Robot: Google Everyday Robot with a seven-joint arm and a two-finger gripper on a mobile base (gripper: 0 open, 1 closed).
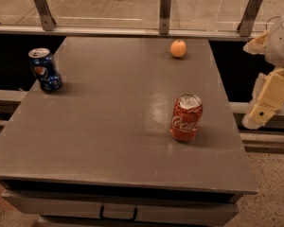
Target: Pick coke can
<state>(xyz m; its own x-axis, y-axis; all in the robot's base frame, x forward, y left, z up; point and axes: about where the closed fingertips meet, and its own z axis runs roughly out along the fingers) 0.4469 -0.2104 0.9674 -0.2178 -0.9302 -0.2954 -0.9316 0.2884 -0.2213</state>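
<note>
We are looking at a red aluminium coke can (186, 118) with white script and a silver top. It is standing upright on the right half of a flat grey table (104, 131), toward the front. Our cream-coloured gripper (264, 107) is hanging beyond the table's right edge, beside the can but apart from it; it is spread wide open. A blue drink can (45, 70) is standing at the far left edge, and a small round orange fruit (178, 48) is lying near the back edge.
</note>
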